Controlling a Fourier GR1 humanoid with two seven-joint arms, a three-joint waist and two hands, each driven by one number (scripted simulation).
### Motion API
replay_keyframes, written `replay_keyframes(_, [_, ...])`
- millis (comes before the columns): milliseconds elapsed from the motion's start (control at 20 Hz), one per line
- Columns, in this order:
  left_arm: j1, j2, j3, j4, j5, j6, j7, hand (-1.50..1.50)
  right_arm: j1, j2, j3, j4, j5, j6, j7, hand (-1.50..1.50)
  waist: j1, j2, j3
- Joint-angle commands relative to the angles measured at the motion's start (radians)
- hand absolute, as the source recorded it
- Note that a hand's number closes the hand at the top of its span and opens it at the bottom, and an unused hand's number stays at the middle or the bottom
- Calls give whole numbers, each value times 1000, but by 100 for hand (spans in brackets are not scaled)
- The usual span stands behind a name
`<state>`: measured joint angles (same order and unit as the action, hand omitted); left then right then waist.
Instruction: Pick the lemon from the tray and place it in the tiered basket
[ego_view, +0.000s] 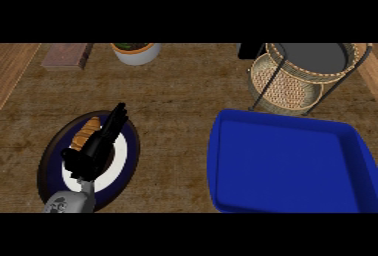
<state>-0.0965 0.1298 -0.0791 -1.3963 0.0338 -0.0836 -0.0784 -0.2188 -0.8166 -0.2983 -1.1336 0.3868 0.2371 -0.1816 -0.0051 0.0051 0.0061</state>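
Resting over a dark-rimmed plate (127, 165) at about 8 o'clock on the bench (184, 90): left robot hand (100, 145), black, fingers straight and pointing toward 1 o'clock, nothing held. Grey forearm entering from lower edge below it. Alongside the fingers, on the plate's 11 o'clock side, a golden-brown croissant (85, 132), touching or just beside the fingers; cannot tell which.

At 4 o'clock, large blue tray (284, 167), square, raised walls, interior showing only blue. No lemon visible in tray or elsewhere; whereabouts cannot be told from this view.

At 1 to 2 o'clock, just beyond the tray's far edge: tiered basket (295, 82), black wire frame, dark round top tier, woven wicker lower tier. Contents of lower tier not discernible.

At 11 o'clock along the far edge: white pot (136, 52) with dark soil. Further left, at 10 to 11 o'clock, a brownish flat block (66, 55).

Right robot hand out of frame.
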Motion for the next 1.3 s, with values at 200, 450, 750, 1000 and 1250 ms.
replay_keyframes(200, [-56,-19,-12,89,-32,-3,-36,0,-244,-167,-112,287,-118,167,-253,150,26,2,-5])
replay_keyframes(450, [-54,11,25,94,1,-43,-15,0,-449,-189,-68,306,-123,266,-79,150,24,-2,-7])
replay_keyframes(750, [-13,-12,-2,7,-14,-21,22,0,-660,-88,15,268,-103,251,156,150,29,-4,-7])
replay_keyframes(1000, [14,5,8,15,-9,-52,-26,0,-830,-6,58,395,-60,206,215,150,41,1,-7])
replay_keyframes(1250, [-55,-28,16,74,-8,-37,-7,0,-911,114,127,443,-1,163,245,150,29,1,-7])
